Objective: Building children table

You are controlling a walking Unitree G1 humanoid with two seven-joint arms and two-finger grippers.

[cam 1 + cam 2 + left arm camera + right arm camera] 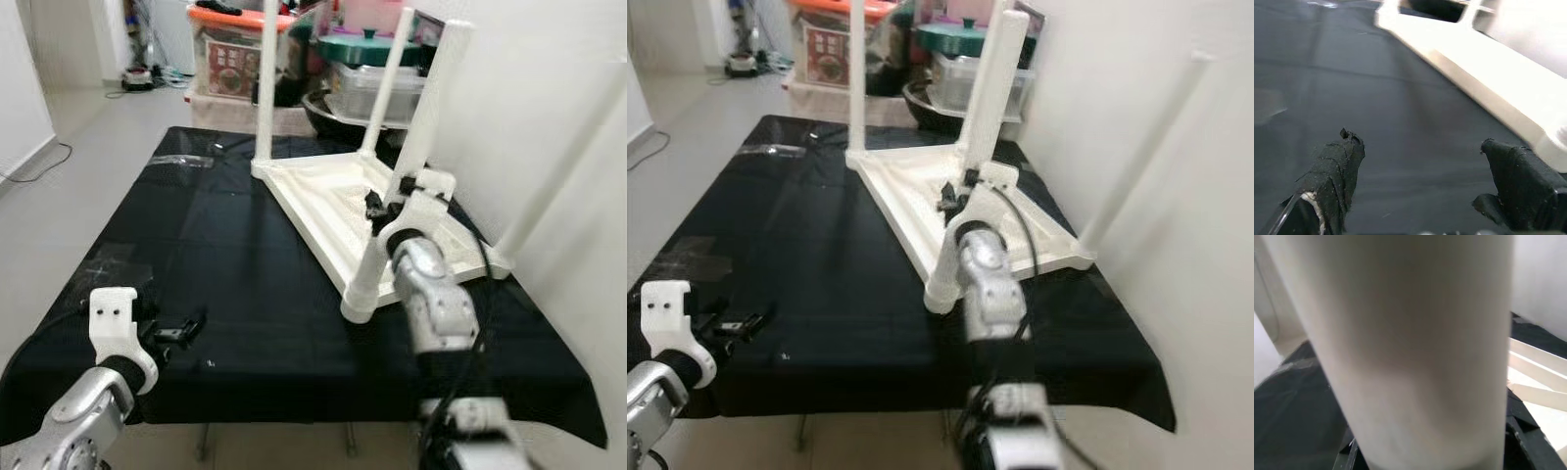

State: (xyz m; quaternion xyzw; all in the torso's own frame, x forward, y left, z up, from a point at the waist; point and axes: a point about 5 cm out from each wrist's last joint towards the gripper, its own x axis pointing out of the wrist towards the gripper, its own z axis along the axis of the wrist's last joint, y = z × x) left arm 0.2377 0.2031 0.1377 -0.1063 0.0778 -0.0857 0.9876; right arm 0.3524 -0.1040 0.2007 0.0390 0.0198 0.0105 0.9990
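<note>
I have the tabletop [328, 201] upside down on the right of the black cloth [196, 255] so legs point up, my right gripper [384, 209] clamping the near leg [423, 127], left gripper [1420, 171] wide, idle near-left.

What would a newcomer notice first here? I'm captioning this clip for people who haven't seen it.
First, the white tabletop lying upside down on the black cloth, legs pointing up. Next, the right gripper partway up the near leg, which looms close in its wrist view. The left gripper hovers open above the cloth's near left corner.
</note>
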